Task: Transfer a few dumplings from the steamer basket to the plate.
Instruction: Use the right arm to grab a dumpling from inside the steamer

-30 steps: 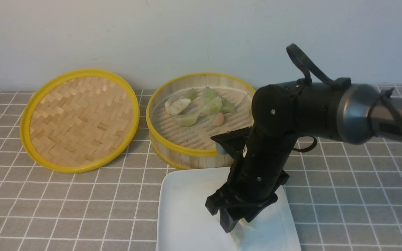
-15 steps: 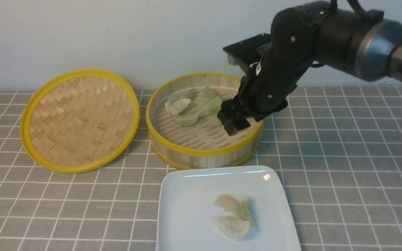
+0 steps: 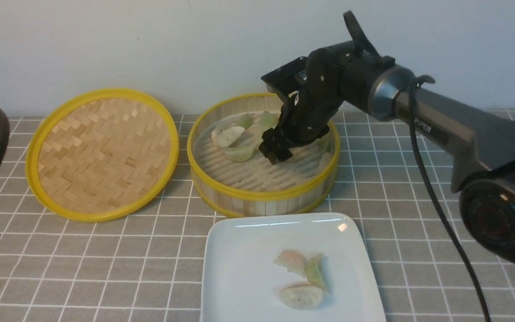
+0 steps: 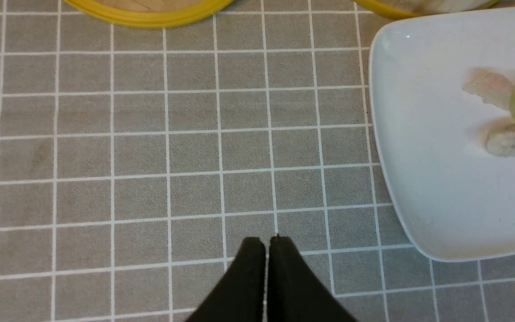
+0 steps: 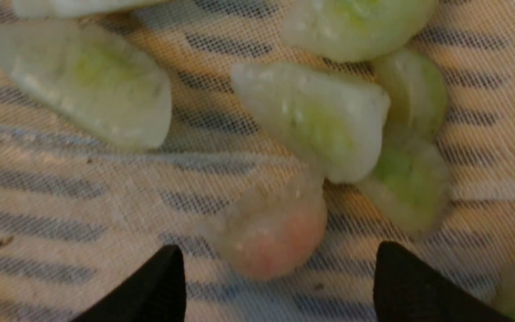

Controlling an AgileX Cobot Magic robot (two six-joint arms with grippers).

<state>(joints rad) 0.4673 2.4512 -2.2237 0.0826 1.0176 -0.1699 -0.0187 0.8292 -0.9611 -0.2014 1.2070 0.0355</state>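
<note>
The steamer basket [image 3: 262, 194] stands at the back centre with several pale and green dumplings [image 3: 228, 135] on its slatted floor. My right gripper [image 3: 276, 153] hangs inside it, open, its fingers [image 5: 159, 286] on either side of a pinkish dumpling [image 5: 271, 228], with green dumplings [image 5: 324, 120] just beyond. The white plate [image 3: 239, 250] in front holds three dumplings [image 3: 302, 279], also seen in the left wrist view [image 4: 508, 112]. My left gripper [image 4: 266, 243] is shut and empty over the cloth left of the plate [image 4: 418, 179].
The flat woven lid [image 3: 101, 152] with a yellow rim leans at the back left. A grey checked cloth [image 3: 441, 232] covers the table. The wall stands close behind the steamer. My right arm [image 3: 463, 129] reaches in from the right over the cloth.
My right gripper rose off the plate, leaving dumplings there, swung back to the steamer and came down open around the pinkish dumpling. The left arm's cable shifted at the left edge.
</note>
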